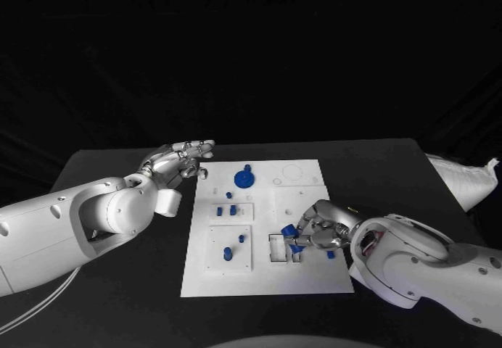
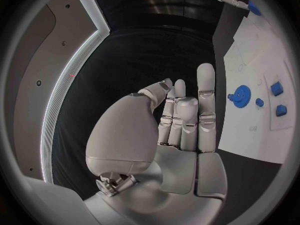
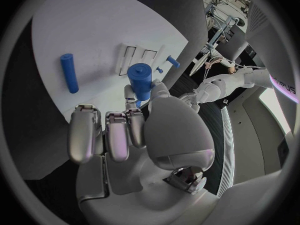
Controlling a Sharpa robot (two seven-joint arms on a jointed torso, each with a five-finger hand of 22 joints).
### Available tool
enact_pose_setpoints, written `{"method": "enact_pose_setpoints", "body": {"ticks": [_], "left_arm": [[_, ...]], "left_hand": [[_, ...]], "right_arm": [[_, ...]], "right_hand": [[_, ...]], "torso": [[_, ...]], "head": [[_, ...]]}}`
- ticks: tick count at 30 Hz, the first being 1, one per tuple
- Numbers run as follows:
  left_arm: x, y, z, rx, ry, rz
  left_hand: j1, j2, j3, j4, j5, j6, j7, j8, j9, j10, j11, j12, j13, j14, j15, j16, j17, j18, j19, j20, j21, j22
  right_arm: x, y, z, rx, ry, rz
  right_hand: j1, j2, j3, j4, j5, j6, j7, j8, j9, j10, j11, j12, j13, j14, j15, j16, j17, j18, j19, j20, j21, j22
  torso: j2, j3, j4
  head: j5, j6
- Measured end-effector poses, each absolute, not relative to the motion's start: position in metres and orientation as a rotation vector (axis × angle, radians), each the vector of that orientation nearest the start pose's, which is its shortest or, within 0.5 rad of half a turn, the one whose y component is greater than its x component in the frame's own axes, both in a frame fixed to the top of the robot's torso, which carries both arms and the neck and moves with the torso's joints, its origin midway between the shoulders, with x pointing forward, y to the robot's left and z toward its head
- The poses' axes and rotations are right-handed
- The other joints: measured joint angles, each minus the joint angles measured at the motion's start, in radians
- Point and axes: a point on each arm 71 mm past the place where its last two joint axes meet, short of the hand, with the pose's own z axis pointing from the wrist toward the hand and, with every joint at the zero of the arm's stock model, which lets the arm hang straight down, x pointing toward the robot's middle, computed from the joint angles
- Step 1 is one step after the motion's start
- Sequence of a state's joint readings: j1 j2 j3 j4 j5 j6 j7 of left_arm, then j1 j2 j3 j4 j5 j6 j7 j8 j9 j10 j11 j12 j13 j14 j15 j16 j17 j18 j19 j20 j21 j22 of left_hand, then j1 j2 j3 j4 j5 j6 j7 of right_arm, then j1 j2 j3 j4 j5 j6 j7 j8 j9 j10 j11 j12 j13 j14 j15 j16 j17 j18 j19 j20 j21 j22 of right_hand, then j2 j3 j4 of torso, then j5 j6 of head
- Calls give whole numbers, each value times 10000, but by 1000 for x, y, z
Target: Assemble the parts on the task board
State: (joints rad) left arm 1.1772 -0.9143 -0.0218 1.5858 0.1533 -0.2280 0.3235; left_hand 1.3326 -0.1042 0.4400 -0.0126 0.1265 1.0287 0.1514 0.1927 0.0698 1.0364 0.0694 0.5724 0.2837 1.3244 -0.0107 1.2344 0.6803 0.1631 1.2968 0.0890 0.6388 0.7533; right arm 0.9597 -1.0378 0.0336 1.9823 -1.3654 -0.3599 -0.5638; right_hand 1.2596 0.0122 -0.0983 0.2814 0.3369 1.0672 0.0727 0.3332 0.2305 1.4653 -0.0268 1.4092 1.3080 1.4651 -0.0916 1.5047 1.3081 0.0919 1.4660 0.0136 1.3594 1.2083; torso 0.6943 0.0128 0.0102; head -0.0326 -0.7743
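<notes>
We see the white board (image 1: 267, 283) lying flat in the middle of the black table (image 1: 125, 290). Our right hand (image 1: 319, 228) is low over the right side of the board. It pinches a short blue peg (image 3: 140, 80) between the thumb and a finger, and the other fingers stay out of the way. We think it holds the peg by one end so the other end can go into a slot (image 1: 278, 248) just beside it. A blue rod (image 3: 69, 73) lies flat on the board near the hand.

Our left hand (image 1: 188, 161) waits by the board's far left corner. Its fingers are straight and it holds nothing. We think it keeps clear for now.

A blue gear (image 1: 245, 177) sits on the far part of the board. Small blue pieces (image 1: 227, 211) stand on the board's left side.
</notes>
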Motion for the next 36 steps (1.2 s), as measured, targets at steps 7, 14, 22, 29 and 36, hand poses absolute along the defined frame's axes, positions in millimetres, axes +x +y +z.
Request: {"method": "enact_pose_setpoints", "body": {"ticks": [7, 14, 22, 29, 36], "left_arm": [[475, 222, -185, -13387, 14613, -16219], [474, 222, -185, -13382, 14627, -16239], [474, 221, -185, -13364, 14653, -16253], [473, 221, -184, -13334, 14681, -16259], [473, 221, -184, -13178, 14756, -16255]], "left_hand": [[0, 0, 0, 0, 0, 0, 0, 0, 0, 0, 0, 0, 0, 0, 0, 0, 0, -1, 0, 0, 0, 0], [0, 0, 0, 0, 0, 0, 0, 64, 10, 0, 0, 0, 0, 0, 0, 0, 0, -2, 0, 0, 0, -8], [0, 0, 0, 0, 0, 0, 0, 65, 13, 0, 0, 0, -1, 0, 0, 0, 0, -2, 0, 0, 0, -16], [0, 0, 0, 0, 0, 0, 0, 65, 12, 1, 0, 6, -1, 0, 0, 0, 0, -1, 0, 0, 1, -16], [0, 0, 0, 0, 0, 0, 0, 65, 12, 1, 0, 47, -1, 0, 0, 0, 0, 0, 0, 0, 1, -16]], "right_arm": [[366, -177, -229, 2284, 20138, 5927], [367, -170, -235, 2094, 20454, 5879], [368, -166, -238, 1921, 20667, 5820], [369, -164, -239, 1732, 20616, 5733], [371, -164, -239, 1491, 20435, 5583]], "right_hand": [[-147, 147, -51, 30, -3, 34, 33, 2, 0, 18, -18, -134, 2, 15, -15, 42, -1, -115, 2, -30, 69, 63], [-212, 212, -80, 55, -7, 34, 32, 21, 1, -20, -53, -174, 22, -8, -38, 41, -2, -155, 2, -30, 69, 92], [-399, 399, -268, 93, -103, 35, 32, 294, 69, -20, -54, -275, 46, 14, -87, 41, -2, -155, -12, -87, 69, 91], [-1308, 596, -956, 73, -1989, 449, -340, 408, 1057, 69, -145, -543, 50, 32, -109, 40, -3, -155, 2, -101, 68, 37], [-1892, 322, -1618, 120, -2847, 418, -388, 376, 1201, 15, -158, -1033, -26, 14, -127, 40, -4, -155, 2, -100, -8, -112]], "torso": [[4, 6, -9], [6, 12, -15], [6, 12, -10], [6, 6, -12], [4, 9, -15]], "head": [[44, -5], [78, -13], [102, -33], [128, -40], [149, -39]]}}
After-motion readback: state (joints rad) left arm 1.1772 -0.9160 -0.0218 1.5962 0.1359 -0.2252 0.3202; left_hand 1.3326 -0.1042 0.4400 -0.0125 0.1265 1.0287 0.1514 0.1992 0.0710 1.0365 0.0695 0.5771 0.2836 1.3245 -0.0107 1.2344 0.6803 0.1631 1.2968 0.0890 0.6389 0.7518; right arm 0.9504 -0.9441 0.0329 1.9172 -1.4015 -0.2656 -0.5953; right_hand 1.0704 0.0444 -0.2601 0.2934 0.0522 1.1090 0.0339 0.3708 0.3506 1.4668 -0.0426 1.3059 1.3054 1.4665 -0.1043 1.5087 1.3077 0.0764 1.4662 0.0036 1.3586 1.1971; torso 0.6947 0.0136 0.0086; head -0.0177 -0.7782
